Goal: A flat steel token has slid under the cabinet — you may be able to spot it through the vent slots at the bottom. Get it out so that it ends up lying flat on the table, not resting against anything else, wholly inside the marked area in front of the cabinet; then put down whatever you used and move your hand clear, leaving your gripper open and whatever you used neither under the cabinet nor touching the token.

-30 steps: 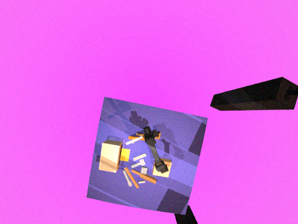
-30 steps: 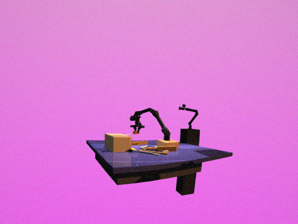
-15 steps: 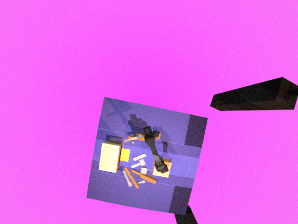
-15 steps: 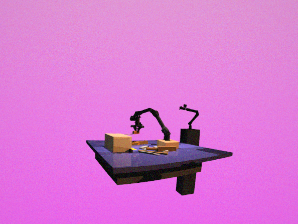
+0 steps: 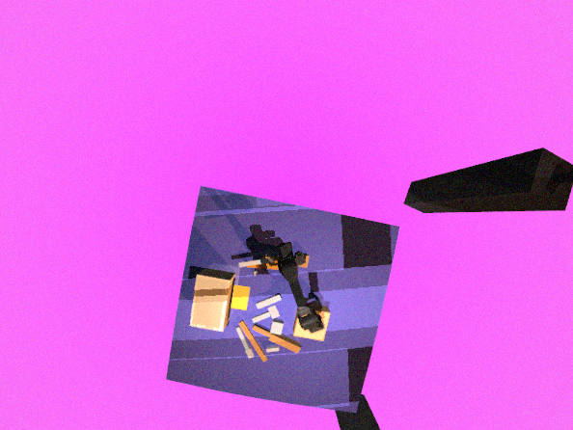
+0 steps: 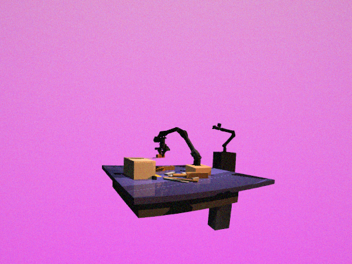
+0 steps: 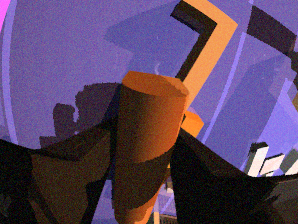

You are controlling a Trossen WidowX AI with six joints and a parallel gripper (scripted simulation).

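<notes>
One orange handle [image 6: 160,155] [image 7: 151,120] between the fingers [image 6: 161,154], above the table [image 5: 309,381] [image 6: 178,192] [image 7: 145,30].

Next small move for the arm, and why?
I'd probably shift the tool sideways, kept raised, to line up with the yellow patch before lowering. The gripper grips its handle above the table, and from the top it appears off to one side of the patch.
</notes>
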